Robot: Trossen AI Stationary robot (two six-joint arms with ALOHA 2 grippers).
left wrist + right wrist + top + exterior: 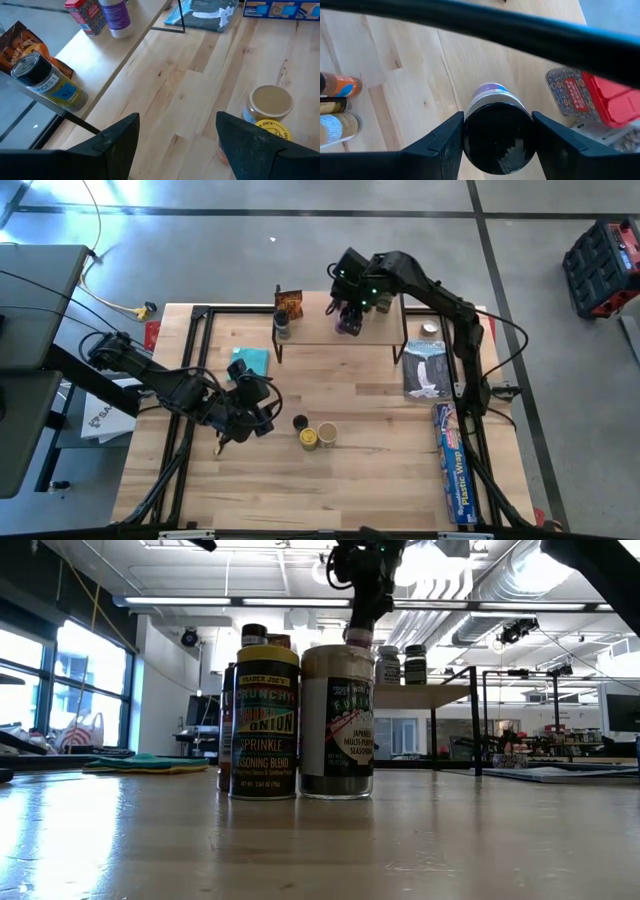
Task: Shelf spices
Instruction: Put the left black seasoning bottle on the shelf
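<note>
Over the shelf, right gripper opening around a dark-lidded jar; left gripper spread empty above the table.

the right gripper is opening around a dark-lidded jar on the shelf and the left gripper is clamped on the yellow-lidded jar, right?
Not quite. The right gripper is indeed opening around the dark-lidded jar on the shelf. But the left gripper is open and empty, as the left wrist view shows; the yellow-lidded jar stands untouched on the table.

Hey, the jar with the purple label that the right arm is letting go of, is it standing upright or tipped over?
Upright. The purple-label jar stands on the shelf with its dark lid facing up between the right gripper fingers, beside a red tin.
</note>
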